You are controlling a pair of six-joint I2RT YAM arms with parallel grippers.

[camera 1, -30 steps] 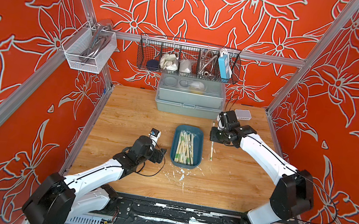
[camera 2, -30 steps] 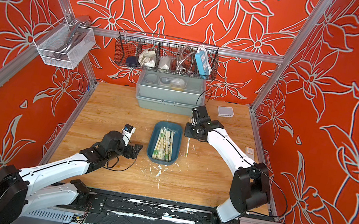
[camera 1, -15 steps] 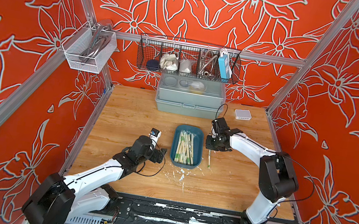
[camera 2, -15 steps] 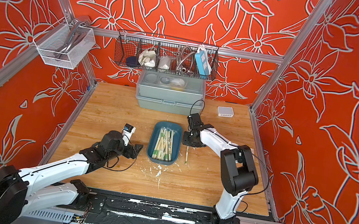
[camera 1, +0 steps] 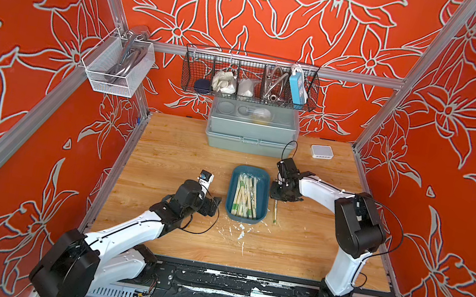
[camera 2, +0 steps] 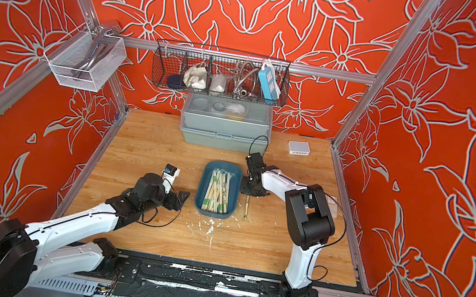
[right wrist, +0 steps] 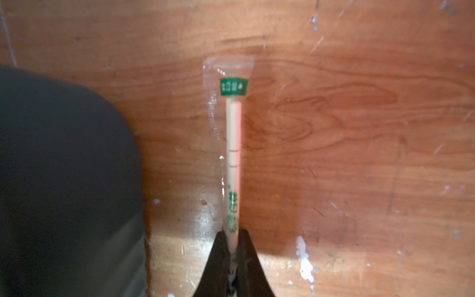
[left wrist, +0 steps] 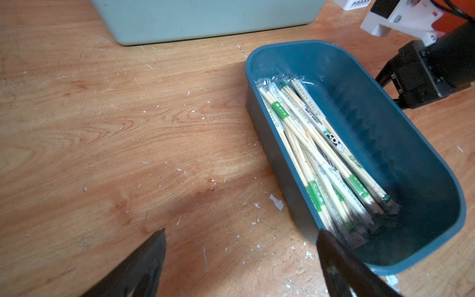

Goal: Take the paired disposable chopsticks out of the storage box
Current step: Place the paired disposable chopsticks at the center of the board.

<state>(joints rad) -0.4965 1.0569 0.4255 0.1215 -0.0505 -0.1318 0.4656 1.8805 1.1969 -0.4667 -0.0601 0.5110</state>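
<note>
Centre frame in both top views, the storage box (camera 1: 248,195) sits on the wooden table (camera 1: 180,152) with bare board all round. The left gripper (camera 1: 214,203) stands spread wide and empty just beside the box's left wall. The right gripper (camera 1: 277,196) is clamped on 1 wrapped pair (camera 1: 275,211) outside the right wall. Only the right wrist view shows that pair's clear sleeve and green label (right wrist: 234,87). The left wrist view alone resolves green bands and a panda print on the paired disposable chopsticks (left wrist: 321,159) piled inside.

- Right wrist view: storage box (right wrist: 64,180) blurred, cut by the frame edge.
- Chopstick pair (right wrist: 233,154): near end hidden inside the right gripper (right wrist: 232,244).
- Left wrist view: grey-green lidded box (left wrist: 205,18) cropped; lower wall only.
- Top views: print on boxed chopsticks (camera 1: 246,194) illegible.
</note>
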